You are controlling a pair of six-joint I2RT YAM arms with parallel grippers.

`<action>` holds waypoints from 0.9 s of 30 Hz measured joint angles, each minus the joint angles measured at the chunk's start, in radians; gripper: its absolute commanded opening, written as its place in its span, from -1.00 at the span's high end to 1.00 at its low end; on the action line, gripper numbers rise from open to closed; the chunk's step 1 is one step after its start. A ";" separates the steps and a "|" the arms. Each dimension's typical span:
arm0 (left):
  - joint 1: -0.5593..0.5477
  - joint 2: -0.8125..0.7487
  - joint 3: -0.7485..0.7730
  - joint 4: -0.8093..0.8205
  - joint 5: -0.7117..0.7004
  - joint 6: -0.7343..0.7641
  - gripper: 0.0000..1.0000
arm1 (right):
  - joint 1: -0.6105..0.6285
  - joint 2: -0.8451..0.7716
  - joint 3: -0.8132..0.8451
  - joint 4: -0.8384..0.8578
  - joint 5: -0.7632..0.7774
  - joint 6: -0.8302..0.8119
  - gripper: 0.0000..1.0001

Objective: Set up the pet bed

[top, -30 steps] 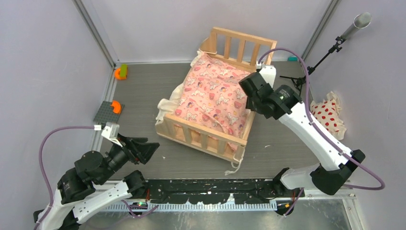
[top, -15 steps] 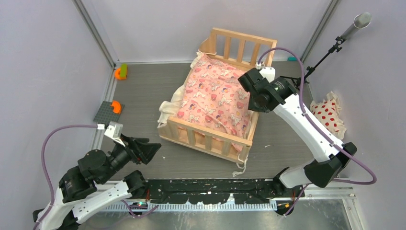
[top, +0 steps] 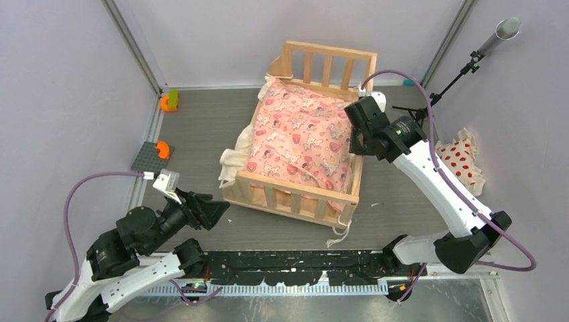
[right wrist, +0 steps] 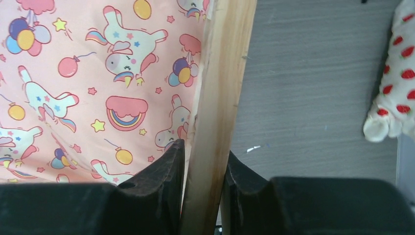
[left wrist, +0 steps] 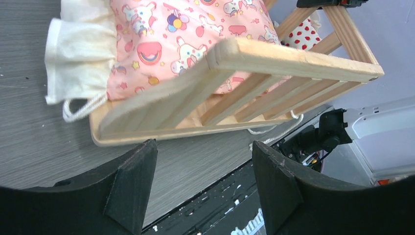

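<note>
The pet bed (top: 296,199) is a small crib-shaped frame of light, smooth wood with slatted end rails and a flat plank base. It stands on the grey, wood-grain table (top: 194,141), at the centre toward the back wall, with its taller slatted end farthest from the arms. A pink cushion (top: 302,134) of soft fabric printed with unicorns, rainbows and balloons fills the frame. Cream cloth (top: 231,159) spills over the left side rail, and a cream cord (top: 339,228) hangs at the near right corner. A white pillow with red dots (top: 463,161) lies well apart, by the right wall.

The right gripper (right wrist: 203,161) straddles the right side rail. One black finger (right wrist: 166,171) sits inside against the cushion, the other outside, and both press on the wood: the jaws are clamped on the rail.

The left gripper (left wrist: 203,152) is held high near the front left corner of the pet bed, apart from it. Its jaws stand wide, with nothing between them.
</note>
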 measured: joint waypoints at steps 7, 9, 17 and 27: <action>0.000 -0.022 0.019 -0.004 -0.008 0.008 -0.43 | -0.008 -0.118 -0.126 0.175 -0.123 -0.235 0.99; 0.000 -0.034 0.029 -0.005 -0.014 0.017 -0.43 | -0.005 -0.150 -0.157 0.208 -0.160 -0.309 0.99; 0.000 -0.038 0.060 -0.011 -0.029 0.031 -0.43 | 0.020 -0.034 -0.064 0.214 -0.231 -0.514 0.99; 0.000 -0.017 0.061 -0.032 -0.029 0.040 -0.43 | -0.040 0.261 0.164 0.353 -0.343 -0.678 0.99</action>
